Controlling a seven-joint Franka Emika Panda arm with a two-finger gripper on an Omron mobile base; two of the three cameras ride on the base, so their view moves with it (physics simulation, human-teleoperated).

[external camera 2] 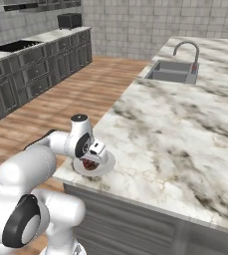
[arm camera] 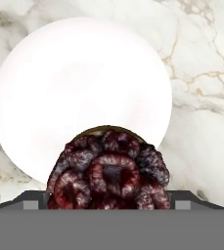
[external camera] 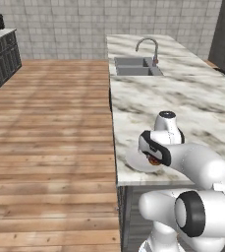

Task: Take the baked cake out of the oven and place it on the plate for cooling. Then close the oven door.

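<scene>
The baked cake (arm camera: 108, 171), a small dark reddish-brown knobbly round, sits between my fingertips (arm camera: 33, 201) with its sides against them. It hangs over the near rim of the plate (arm camera: 79, 88). The plate (external camera: 132, 161) (external camera 2: 107, 163) is round and pale, and lies at the corner of the marble island counter (external camera: 182, 98). My gripper (external camera: 154, 158) (external camera 2: 90, 160) points down just above the plate, with a bit of the cake (external camera 2: 89, 165) showing under it. The oven and the oven door are out of view.
A sink (external camera: 136, 66) (external camera 2: 172, 72) with a curved faucet (external camera: 151, 47) is set in the counter's far end. The counter edge runs just left of the plate, with wooden floor (external camera: 50, 138) beyond. Dark cabinets (external camera 2: 31, 69) line the left wall.
</scene>
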